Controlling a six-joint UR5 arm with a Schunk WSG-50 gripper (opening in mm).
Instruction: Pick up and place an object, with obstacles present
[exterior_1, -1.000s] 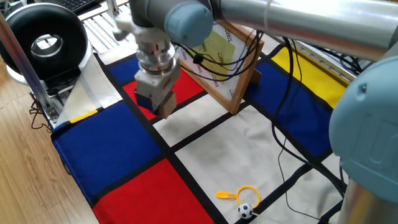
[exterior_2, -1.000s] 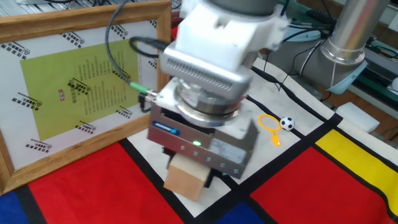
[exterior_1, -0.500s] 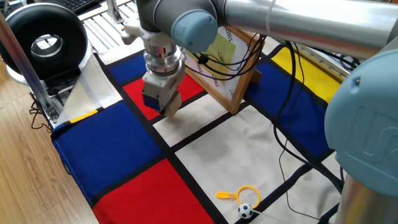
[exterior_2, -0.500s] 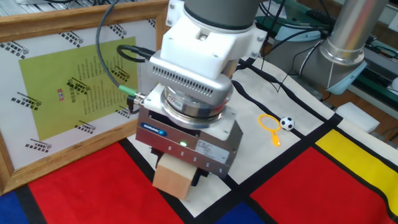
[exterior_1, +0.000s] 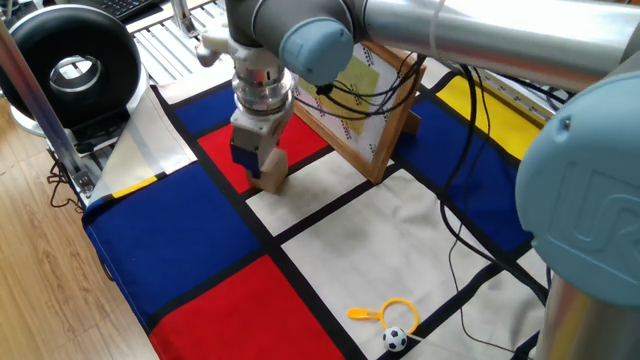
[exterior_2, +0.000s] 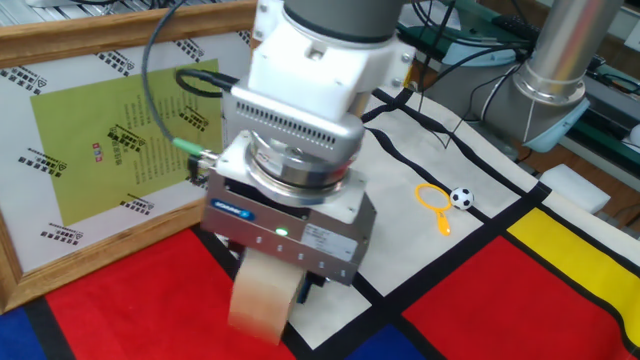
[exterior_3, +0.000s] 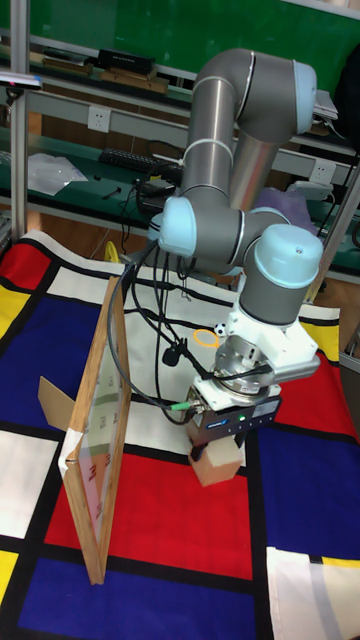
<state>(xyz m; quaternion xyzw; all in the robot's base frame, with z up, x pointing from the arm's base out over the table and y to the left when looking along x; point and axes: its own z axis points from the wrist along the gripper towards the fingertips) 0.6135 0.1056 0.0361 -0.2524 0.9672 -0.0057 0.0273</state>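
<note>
The object, a tan wooden cube, is clamped between the fingers of my gripper, which is shut on it. The cube hangs low over the edge of a red square, close to the cloth; I cannot tell whether it touches. The obstacle, a large light-wood picture frame with a yellow-green sheet, stands upright right beside the gripper. The gripper body hides the cube's top.
A yellow plastic ring and a tiny football lie on a white square away from the gripper. A black cable trails over the cloth. A black round device stands off the table's corner.
The gripper has carried the cube sideways along the frame's front and a little lower, toward the red square. The cube looks motion-blurred now. The frame, ring and football have not moved.
</note>
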